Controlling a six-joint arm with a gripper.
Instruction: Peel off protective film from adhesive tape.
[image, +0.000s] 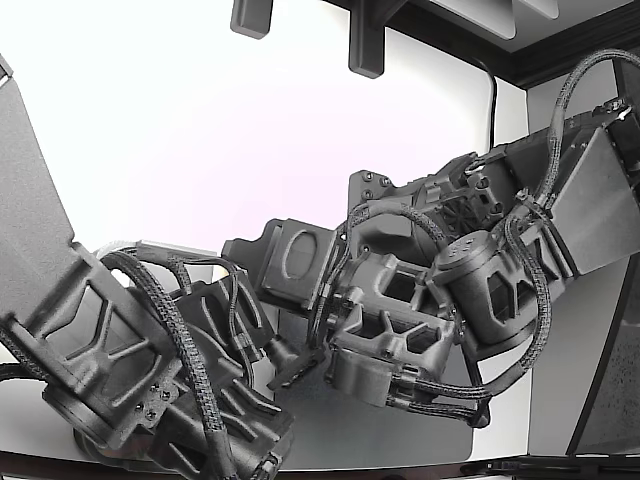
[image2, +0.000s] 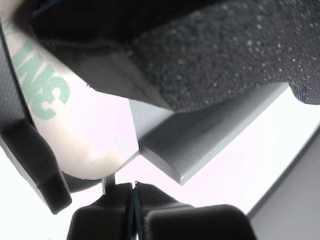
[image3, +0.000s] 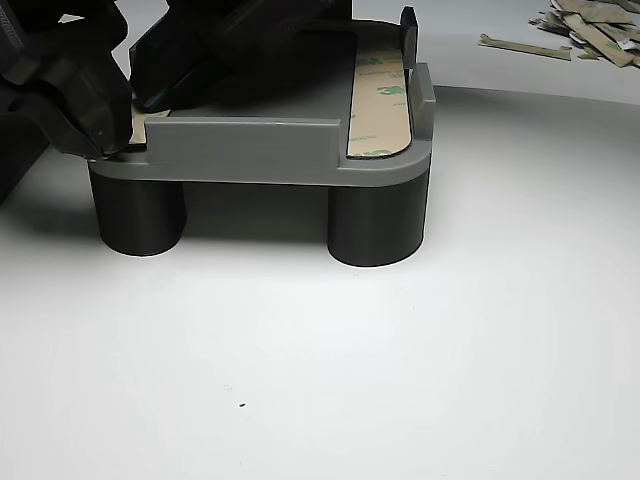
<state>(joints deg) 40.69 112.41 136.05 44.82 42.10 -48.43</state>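
A strip of adhesive tape (image3: 381, 96) with green print on its pale film lay in the right-hand channel of a grey fixture (image3: 260, 150), which stood on dark round legs (image3: 377, 220) on the white table (image3: 320, 370). A second strip (image2: 75, 125) sat at the fixture's left end, close under the gripper (image3: 110, 140), whose dark fingertips (image3: 85, 125) met the fixture's near left corner; whether they pinched the film could not be told. Far right in the other view, loose film scraps (image3: 590, 25) lay on the table. The exterior view showed only two arms crowded together.
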